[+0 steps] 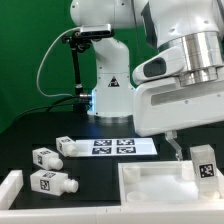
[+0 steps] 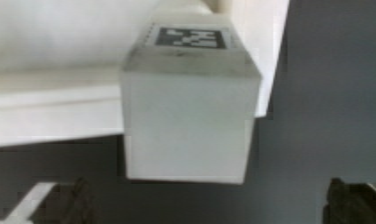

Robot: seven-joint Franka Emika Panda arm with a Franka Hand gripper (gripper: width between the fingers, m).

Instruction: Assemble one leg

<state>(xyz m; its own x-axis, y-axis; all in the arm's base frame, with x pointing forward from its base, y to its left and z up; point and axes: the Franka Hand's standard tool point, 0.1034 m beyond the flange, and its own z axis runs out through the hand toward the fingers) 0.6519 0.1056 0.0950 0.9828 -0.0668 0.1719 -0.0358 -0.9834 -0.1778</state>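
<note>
Wrist view: the gripper (image 2: 203, 200) is spread wide and holds nothing. Its two dark fingertips (image 2: 52, 200) show on either side of the leg (image 2: 190, 110) with clear gaps between. The leg is a stubby white plastic block, matt and smooth, with flat faces, squared edges and a black-and-white square tag on one side.

Exterior view: the same leg (image 1: 203, 160) stands upright at the corner of the panel (image 1: 150, 185) on the exterior view's right, under the bulky white arm (image 1: 185, 70). I cannot tell whether it is seated in the panel or only resting there. The panel is a large flat white square with raised rims, lying on the black surface (image 1: 100, 170). Three spare legs (image 1: 46, 157) lie well apart from the panel, toward the exterior view's left. The marker board (image 1: 122, 146), thin and flat, lies just behind the panel.

The step in hand looks like gripping the leg to fix it to the panel. To do it well, the gripper should centre on the leg so that both fingers meet opposite flat faces together. The plastic looks slippery, so the hold needs to be firm and the leg kept upright. An off-centre squeeze could tip it.
</note>
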